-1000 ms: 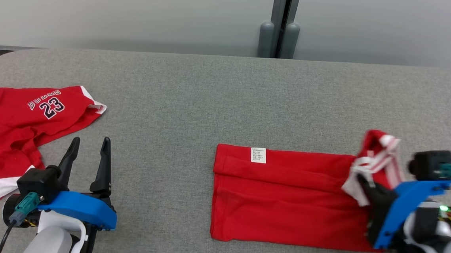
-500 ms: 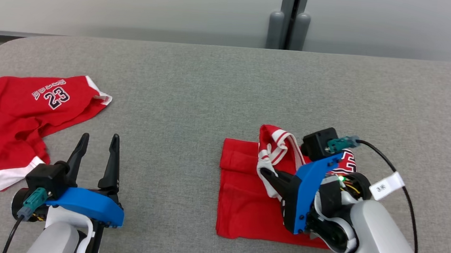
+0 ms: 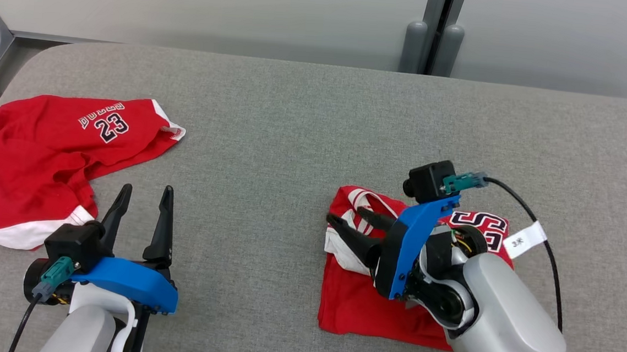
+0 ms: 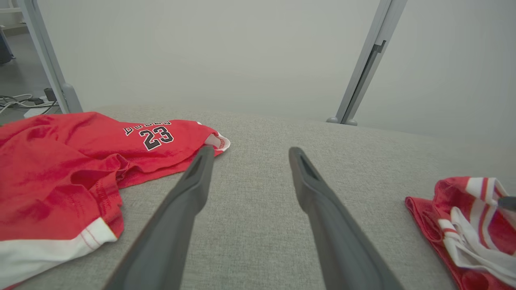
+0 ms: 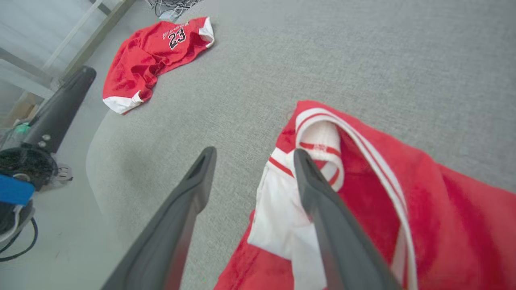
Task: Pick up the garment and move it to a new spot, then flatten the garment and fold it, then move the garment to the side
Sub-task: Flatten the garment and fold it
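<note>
The garment (image 3: 359, 306), a red top with white-and-red striped trim, lies folded into a compact block on the grey tabletop (image 3: 295, 119). It sits right of the middle and closer to the near edge than to the far one. The striped trim is bunched on top at the block's left end, and black-and-white lettering shows on the upper layer toward the right.

The right claw (image 3: 345, 214) sits over that left end with its two dark fingers spread wide and nothing pinched between them. In the right wrist view one finger lies across the white trim, and the other is over bare tabletop just beside the cloth's edge. Whether that finger presses on the cloth I cannot tell. The right arm comes in from the near right corner and covers part of the block.

The left claw (image 3: 146, 189) hangs near the near edge, left of the middle, fingers wide apart and empty, pointing toward the far edge. By the left edge a second red jersey (image 3: 33, 162), with the number 23 and a white hem, lies crumpled, well apart from the garment
</note>
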Motion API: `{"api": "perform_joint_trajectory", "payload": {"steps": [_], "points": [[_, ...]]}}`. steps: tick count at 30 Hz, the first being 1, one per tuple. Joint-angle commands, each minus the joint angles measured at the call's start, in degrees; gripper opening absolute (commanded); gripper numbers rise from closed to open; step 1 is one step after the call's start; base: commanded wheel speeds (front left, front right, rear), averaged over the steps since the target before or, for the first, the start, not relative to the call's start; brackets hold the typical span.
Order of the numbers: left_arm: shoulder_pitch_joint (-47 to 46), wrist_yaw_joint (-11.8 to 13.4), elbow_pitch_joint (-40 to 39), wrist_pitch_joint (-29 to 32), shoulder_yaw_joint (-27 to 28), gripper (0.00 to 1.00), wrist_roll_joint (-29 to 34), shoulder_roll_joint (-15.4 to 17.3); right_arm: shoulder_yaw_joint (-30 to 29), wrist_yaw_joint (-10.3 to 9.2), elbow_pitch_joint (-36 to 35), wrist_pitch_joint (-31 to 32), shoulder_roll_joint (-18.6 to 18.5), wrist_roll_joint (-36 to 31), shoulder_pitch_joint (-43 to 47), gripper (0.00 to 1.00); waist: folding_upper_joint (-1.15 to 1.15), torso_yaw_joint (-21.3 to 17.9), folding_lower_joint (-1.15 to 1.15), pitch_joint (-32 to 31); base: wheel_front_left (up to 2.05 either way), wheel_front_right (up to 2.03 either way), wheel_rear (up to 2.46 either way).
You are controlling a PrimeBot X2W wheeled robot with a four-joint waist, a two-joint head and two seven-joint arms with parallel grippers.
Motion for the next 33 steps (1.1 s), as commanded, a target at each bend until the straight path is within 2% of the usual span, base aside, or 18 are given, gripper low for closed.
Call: {"api": "perform_joint_trajectory", "payload": {"steps": [1, 3, 5, 9, 13, 17, 21, 26, 33], "points": [[0.2, -0.1, 0.0, -0.2, 0.3, 1.0, -0.2, 0.1, -0.2, 0.03, -2.1, -1.1, 0.0, 2.5, -0.1, 1.0, 0.0, -0.1, 0.0, -0.4, 0.0, 0.0, 0.0], [0.7, 0.1, 0.0, -0.2, 0.6, 1.0, -0.3, 0.3, -1.5, 0.03, -5.6, -2.5, -0.1, 4.7, 1.0, 1.0, 0.0, -0.3, 0.0, -0.8, 0.0, 0.0, 0.0], [1.1, 0.4, -0.3, -0.2, 1.0, 1.0, -0.3, 0.6, -4.4, 0.03, -9.7, -4.1, -0.2, 3.9, 2.4, 1.0, 0.0, -0.8, 0.0, -1.2, 0.0, 0.0, 0.0], [2.1, 0.8, -1.0, -0.2, 1.5, 1.0, -0.4, 0.9, -13.5, 0.03, -17.1, -6.4, -2.7, -1.4, 7.3, 1.0, 0.0, -1.7, 0.0, -1.9, 0.0, 0.0, 0.0], [2.8, 1.0, -1.6, -0.2, 2.2, 1.0, -0.5, 1.3, -22.6, 0.03, -23.3, -8.6, -3.3, -7.1, 13.5, 1.0, 0.0, -2.4, 0.0, -2.4, 0.0, 0.0, 0.0], [3.3, 1.3, -2.5, -0.2, 2.8, 1.0, -0.2, 1.2, -26.9, 0.04, -27.3, -12.8, -4.3, -13.7, 19.7, 1.0, 0.0, -3.2, 0.0, -3.0, 0.0, 0.0, 0.0], [4.9, 1.6, -3.9, -0.3, 3.9, 1.0, 0.4, 0.7, -29.7, 0.03, -28.4, -20.0, -4.0, -18.4, 24.9, 1.0, 0.0, -4.3, 0.0, -4.1, 0.0, 0.0, 0.0], [7.5, 2.0, -5.5, -0.3, 5.7, 1.0, 1.6, 0.0, -30.4, 0.03, -26.8, -28.0, -3.3, -22.1, 29.0, 1.0, 0.0, -5.7, 0.0, -5.8, 0.0, 0.0, 0.0], [11.5, 2.1, -6.6, -0.3, 7.6, 1.0, 4.0, -1.0, -30.7, 0.03, -22.8, -30.9, -2.2, -23.3, 31.1, 1.0, 0.0, -6.9, 0.0, -8.8, 0.0, 0.0, 0.0]]}}
